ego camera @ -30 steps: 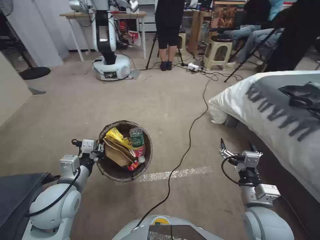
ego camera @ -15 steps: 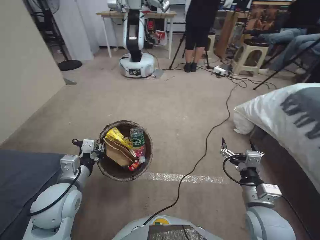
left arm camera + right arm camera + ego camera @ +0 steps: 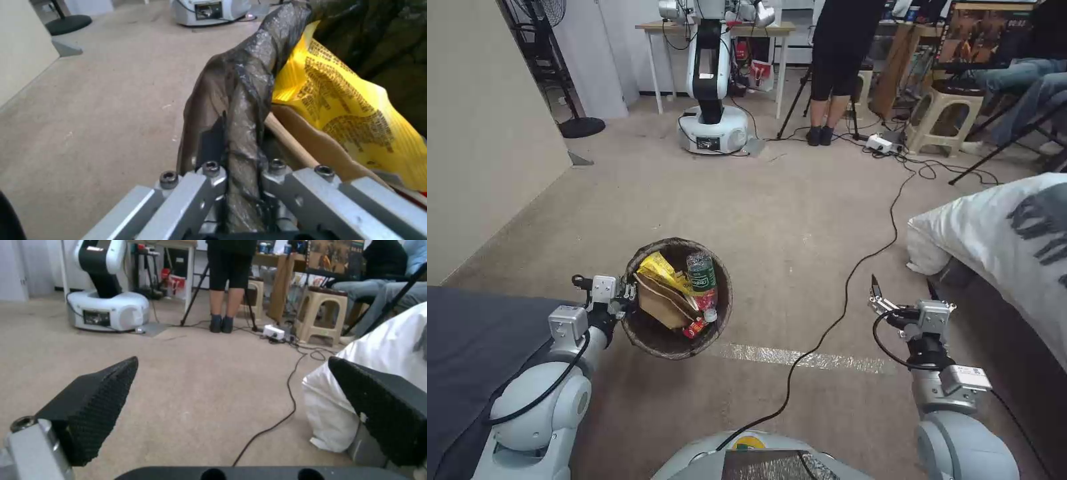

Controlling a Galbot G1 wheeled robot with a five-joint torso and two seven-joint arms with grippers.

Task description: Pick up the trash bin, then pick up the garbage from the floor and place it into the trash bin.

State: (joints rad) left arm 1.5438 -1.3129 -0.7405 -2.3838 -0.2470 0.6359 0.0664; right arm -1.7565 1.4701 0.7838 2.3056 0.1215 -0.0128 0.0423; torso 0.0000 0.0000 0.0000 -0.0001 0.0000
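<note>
The left gripper (image 3: 625, 298) is clamped on the near-left rim of the trash bin (image 3: 657, 339), its metal fingers (image 3: 209, 186) pinching the dark brown bag (image 3: 242, 100) where it folds over the edge. The left wrist view shows the bunched plastic running straight down between the two jaws. The bin hangs off the carpet in that grip, out in front of the robot on its left side, mouth up.

Inside the bin lies the garbage: a yellow snack wrapper (image 3: 658, 269) against the far-left wall, a flattened brown paper bag (image 3: 659, 303) beneath and beside it, and a small red scrap (image 3: 694, 329) toward the near side. A clear water bottle (image 3: 701, 277) with a green label leans among them, cap pointing near.

On the right, the right gripper (image 3: 904, 291) hovers above the carpet with nothing in it, its two black textured pads (image 3: 95, 403) spread wide apart. Just to its right is the edge of a bed with a white duvet (image 3: 994, 233).

A black cable (image 3: 854, 280) trails across the carpet between the two arms, crossing a pale strip of tape (image 3: 800, 359) on the floor. Far across the room stands another white robot (image 3: 712, 100), in front of a table. At near left lies a dark grey surface (image 3: 467, 360).
</note>
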